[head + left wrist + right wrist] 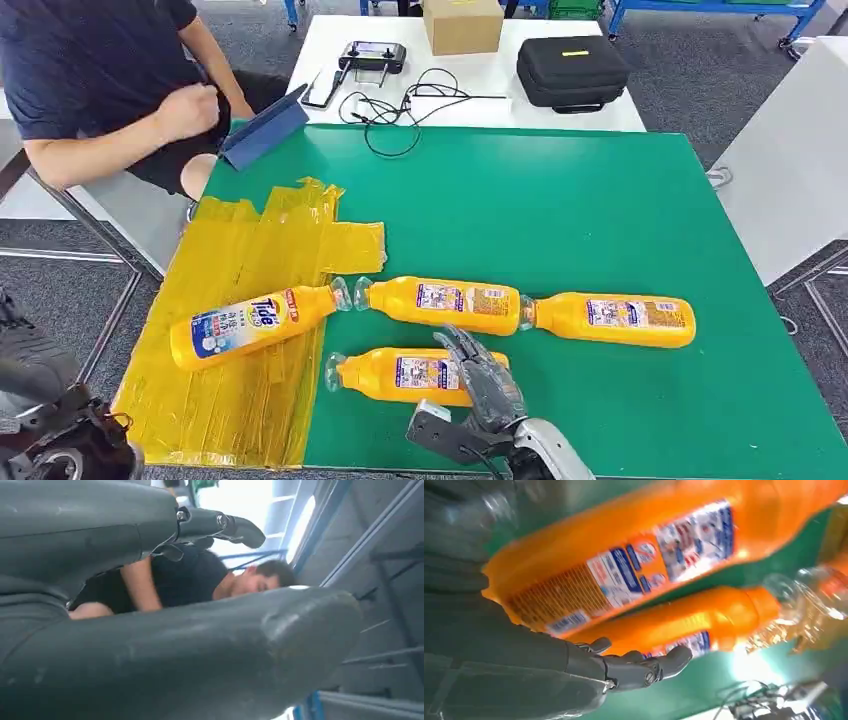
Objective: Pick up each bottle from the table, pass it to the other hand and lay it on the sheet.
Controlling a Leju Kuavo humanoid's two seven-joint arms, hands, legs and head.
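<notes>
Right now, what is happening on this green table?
The right robot hand is over the nearest bottle, fingers spread around its base end, not yet lifting it. One bottle already lies on the yellow sheet; two more lie end to end on the table. The left robot hand is off to the side, holding nothing. A person sits at the far left corner.

Head view looks down on the green table [600, 230]; both wrist views sit close.

"Tide" on leftmost bottle [252, 326]
</notes>
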